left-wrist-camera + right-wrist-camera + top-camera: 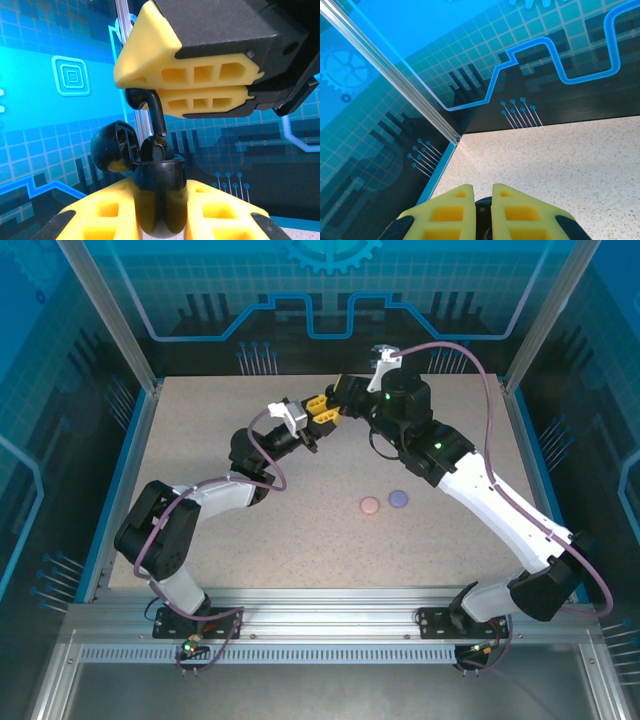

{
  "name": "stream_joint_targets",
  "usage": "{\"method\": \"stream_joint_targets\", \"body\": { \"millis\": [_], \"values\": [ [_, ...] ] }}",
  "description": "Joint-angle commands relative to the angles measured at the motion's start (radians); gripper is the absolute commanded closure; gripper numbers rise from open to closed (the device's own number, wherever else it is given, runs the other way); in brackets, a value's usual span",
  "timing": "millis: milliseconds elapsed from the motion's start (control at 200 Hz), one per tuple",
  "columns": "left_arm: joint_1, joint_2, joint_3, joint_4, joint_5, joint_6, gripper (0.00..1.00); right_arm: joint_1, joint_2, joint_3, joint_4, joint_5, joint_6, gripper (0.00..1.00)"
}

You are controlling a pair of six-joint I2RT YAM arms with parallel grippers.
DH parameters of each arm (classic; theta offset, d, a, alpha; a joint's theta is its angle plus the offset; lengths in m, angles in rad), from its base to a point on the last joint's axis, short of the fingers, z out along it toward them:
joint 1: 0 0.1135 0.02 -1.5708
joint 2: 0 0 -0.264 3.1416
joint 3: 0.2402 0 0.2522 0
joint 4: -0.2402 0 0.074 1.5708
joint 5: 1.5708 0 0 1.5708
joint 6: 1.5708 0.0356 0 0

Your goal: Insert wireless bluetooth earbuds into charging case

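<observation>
My left gripper [160, 189] is shut on a black charging case [159, 175] and holds it upright above the table. The case's lid [107, 148] hangs open to the left. One black earbud [154, 151] sits in the case. Just above it, my right gripper [165, 90] is shut on a second black earbud [156, 116], whose stem points down and nearly touches the case's mouth. In the right wrist view that gripper [482, 194] shows something dark pinched between its yellow fingers [451, 215]. From above, the left gripper [310, 430] [326, 408] and right gripper meet tip to tip over the back middle of the table.
A round pale pink case [370, 505] and a round lilac case [399, 498] lie side by side on the speckled table [200, 440], right of centre. Glass walls and metal posts [120, 330] enclose the back and sides.
</observation>
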State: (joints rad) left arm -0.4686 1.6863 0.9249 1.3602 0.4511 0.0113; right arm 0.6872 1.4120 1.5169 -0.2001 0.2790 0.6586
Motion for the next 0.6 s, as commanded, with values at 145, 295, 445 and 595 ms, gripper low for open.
{"method": "stream_joint_targets", "body": {
  "millis": [145, 295, 445, 595],
  "values": [
    [-0.007, -0.008, 0.022, 0.04, 0.007, 0.035, 1.0, 0.012, -0.011, -0.027, 0.04, 0.009, 0.017, 0.9],
    [-0.006, -0.011, 0.022, 0.04, 0.003, 0.036, 1.0, 0.011, -0.021, -0.047, 0.041, 0.013, 0.022, 0.9],
    [-0.006, -0.013, 0.02, 0.04, 0.003, 0.038, 1.0, 0.012, -0.034, -0.07, 0.043, 0.022, 0.024, 0.9],
    [-0.007, -0.019, 0.017, 0.041, -0.003, 0.04, 1.0, 0.012, -0.044, -0.088, 0.039, 0.03, 0.022, 0.91]
  ]
}}
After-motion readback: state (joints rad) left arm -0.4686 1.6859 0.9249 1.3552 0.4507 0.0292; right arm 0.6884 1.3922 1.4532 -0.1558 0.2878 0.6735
